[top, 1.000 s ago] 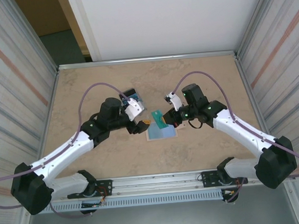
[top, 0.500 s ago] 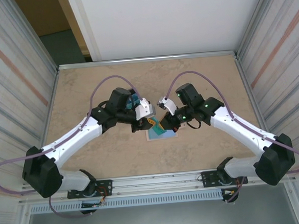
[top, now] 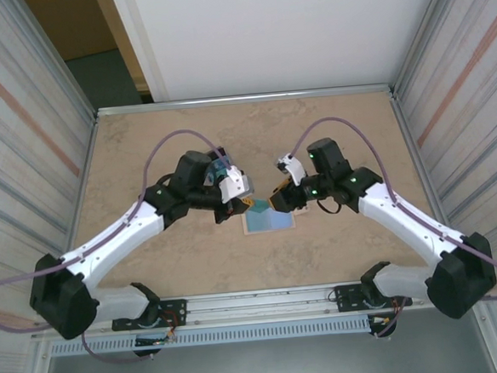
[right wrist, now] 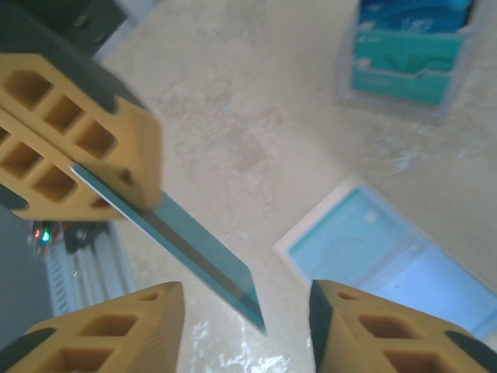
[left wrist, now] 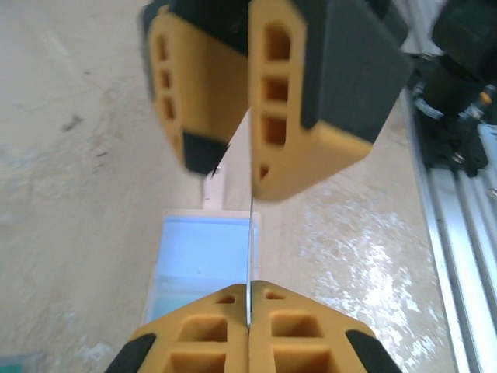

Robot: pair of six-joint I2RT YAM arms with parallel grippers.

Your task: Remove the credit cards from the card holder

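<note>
Right wrist view: left gripper [right wrist: 81, 175] is clamping the teal credit card [right wrist: 194, 256] above the card holder [right wrist: 373, 249] lying on the table [right wrist: 233, 116], nearer its near edge; right gripper [right wrist: 247, 326], hanging open, should back off straight.

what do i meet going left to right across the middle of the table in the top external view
left hand → credit card pinched in it → right hand, fingers apart. The card holder lies open below, spanning that stretch, so it has no clear slot in the order.
</note>
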